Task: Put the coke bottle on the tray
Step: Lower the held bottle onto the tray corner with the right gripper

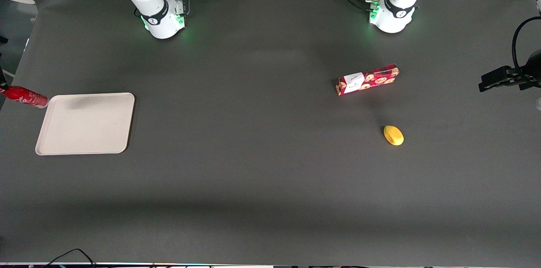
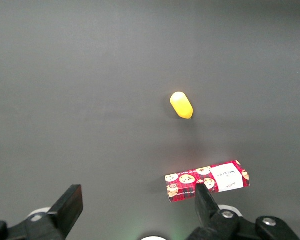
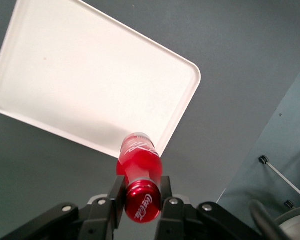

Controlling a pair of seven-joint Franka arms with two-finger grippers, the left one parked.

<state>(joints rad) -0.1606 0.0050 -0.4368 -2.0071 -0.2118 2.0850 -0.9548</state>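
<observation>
Dark grey matting covers the counter, with pale floor showing past its edge at the working arm's end. From the front, the end effector is cut off by the frame edge, and only part of the slim red coke bottle shows, tilted, just beside the flat cream rectangular tray. Its fingers are clamped on the bottle's red cap, with the bottle's base over the tray's rim.
</observation>
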